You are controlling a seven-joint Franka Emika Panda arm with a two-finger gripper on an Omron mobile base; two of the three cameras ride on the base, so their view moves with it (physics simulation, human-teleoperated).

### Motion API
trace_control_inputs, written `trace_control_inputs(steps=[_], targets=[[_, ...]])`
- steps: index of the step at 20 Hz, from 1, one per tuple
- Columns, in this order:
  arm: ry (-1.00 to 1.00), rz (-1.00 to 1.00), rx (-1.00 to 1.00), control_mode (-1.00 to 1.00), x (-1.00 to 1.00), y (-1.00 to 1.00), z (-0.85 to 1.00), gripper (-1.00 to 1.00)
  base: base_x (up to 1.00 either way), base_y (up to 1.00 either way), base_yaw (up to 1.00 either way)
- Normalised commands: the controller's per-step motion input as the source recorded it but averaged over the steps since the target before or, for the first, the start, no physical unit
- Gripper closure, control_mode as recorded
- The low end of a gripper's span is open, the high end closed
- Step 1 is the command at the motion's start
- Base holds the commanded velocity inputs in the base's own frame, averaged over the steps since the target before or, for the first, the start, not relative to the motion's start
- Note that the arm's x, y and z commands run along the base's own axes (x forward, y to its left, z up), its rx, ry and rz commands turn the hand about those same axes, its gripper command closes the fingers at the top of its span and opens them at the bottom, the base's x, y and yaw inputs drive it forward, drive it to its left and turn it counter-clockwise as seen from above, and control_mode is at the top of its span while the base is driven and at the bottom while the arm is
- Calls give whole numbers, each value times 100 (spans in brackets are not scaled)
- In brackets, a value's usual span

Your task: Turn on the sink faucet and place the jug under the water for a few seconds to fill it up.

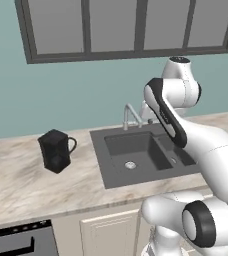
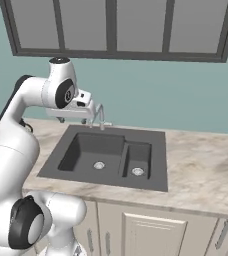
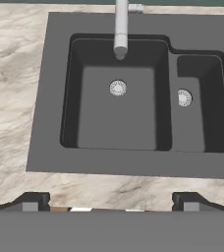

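The tool (image 3: 111, 203) is hanging high above the sink (image 1: 100, 140), pointing down, with its two dark fingertips (image 3: 31, 201) standing wide apart and nothing between them, so it is spread open and carrying nothing. In the hand view the fingertips are sitting at 7 and 5 o'clock, over the marbled desk (image 3: 11, 98) just in front of the sink's (image 3: 50, 157) front rim. In the right base view the tool (image 2: 72, 116) is hovering at the sink's (image 2: 156, 185) back left corner, just beside the sink faucet (image 2: 100, 116).

The sink faucet (image 3: 120, 29) is standing at 12 o'clock in the hand view, its spout reaching out over the larger basin, its small lever sticking out to the right at the base. Each of the two basins is showing a round silver drain, the larger basin lying at 9 o'clock of the smaller one.

The jug (image 1: 56, 150) is standing upright on the desk (image 1: 16, 185) in the left base view, at 9 o'clock of the sink and well apart from it, its looped handle facing the sink. It is sitting apart from the tool. The sink faucet (image 1: 130, 116) is rising at the sink's back rim, at 12 o'clock, partly hidden by the arm
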Motion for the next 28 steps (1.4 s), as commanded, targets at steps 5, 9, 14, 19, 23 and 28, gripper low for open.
trace_control_inputs(steps=[5, 9, 14, 19, 23, 28], targets=[[0, 0, 0, 100, 0, 0, 0, -100, 18, -41, 0], [0, 0, 0, 100, 0, 0, 0, -100, 21, -16, 4], [0, 0, 0, 100, 0, 0, 0, -100, 16, -4, 9], [0, 0, 0, 100, 0, 0, 0, -100, 10, -3, 9], [0, 0, 0, 100, 0, 0, 0, -100, 3, -2, 2], [0, 0, 3, -100, 6, -20, -12, -100, 0, 0, 0]])
